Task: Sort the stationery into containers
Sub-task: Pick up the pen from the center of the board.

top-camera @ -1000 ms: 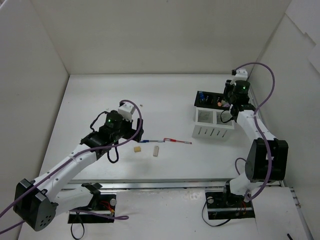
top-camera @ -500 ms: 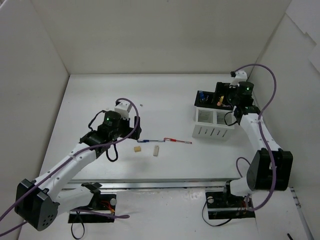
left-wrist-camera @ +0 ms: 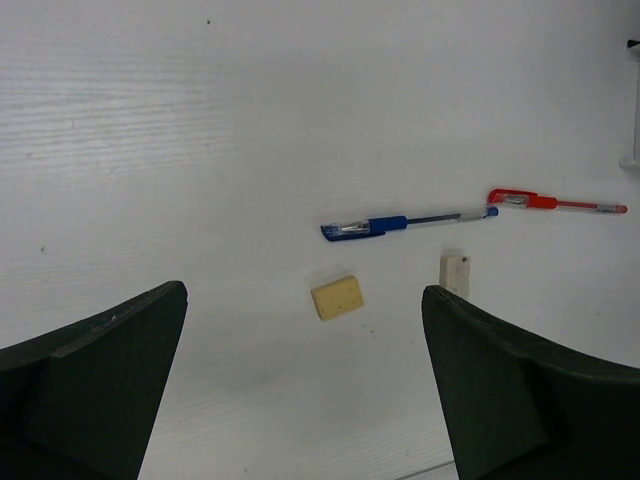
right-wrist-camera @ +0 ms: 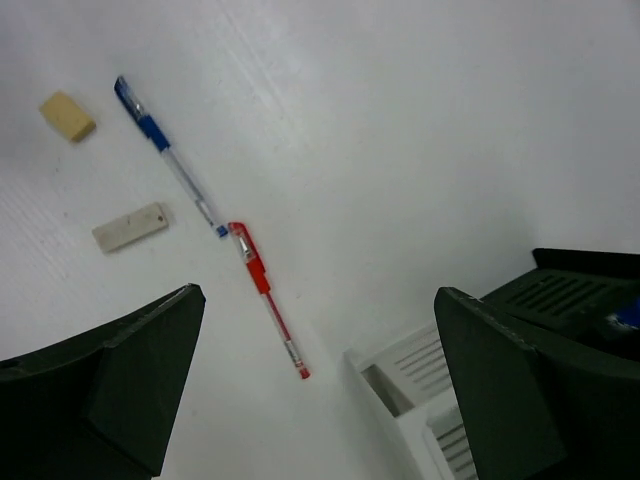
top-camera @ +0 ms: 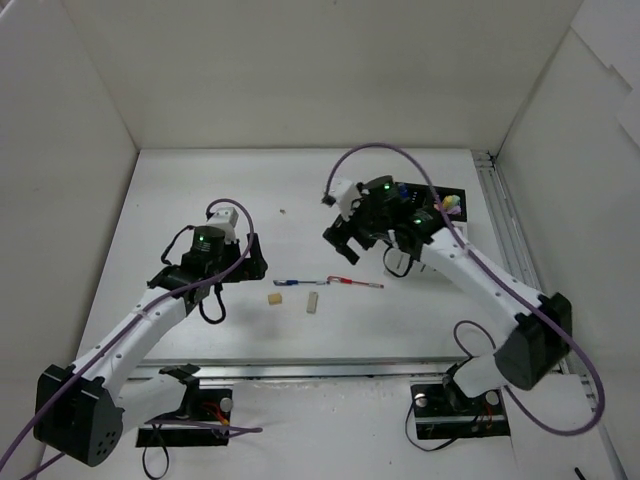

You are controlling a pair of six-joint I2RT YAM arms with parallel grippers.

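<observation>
Two thin pens lie end to end mid-table: a blue pen [top-camera: 293, 283] [left-wrist-camera: 400, 222] [right-wrist-camera: 165, 150] and a red pen [top-camera: 355, 283] [left-wrist-camera: 550, 202] [right-wrist-camera: 262, 290]. Just in front of them lie a yellow eraser [top-camera: 274, 298] [left-wrist-camera: 337, 297] [right-wrist-camera: 68, 115] and a pale eraser [top-camera: 312, 301] [left-wrist-camera: 454, 272] [right-wrist-camera: 130, 227]. My left gripper [top-camera: 248, 262] [left-wrist-camera: 302, 300] hangs open above the table, left of the yellow eraser, holding nothing. My right gripper [top-camera: 345, 240] [right-wrist-camera: 318, 295] is open and empty above the red pen. The containers, a white box [right-wrist-camera: 420, 395] joined to a black box [top-camera: 447, 193] [right-wrist-camera: 585, 290], are largely hidden behind the right arm.
Small coloured objects lie inside the black box. White walls enclose the table on the left, back and right. A metal rail [top-camera: 500, 200] runs along the right side.
My right arm swung left from over the containers to above the red pen, its gripper opening on the way. My left gripper drew back a little to the left.
</observation>
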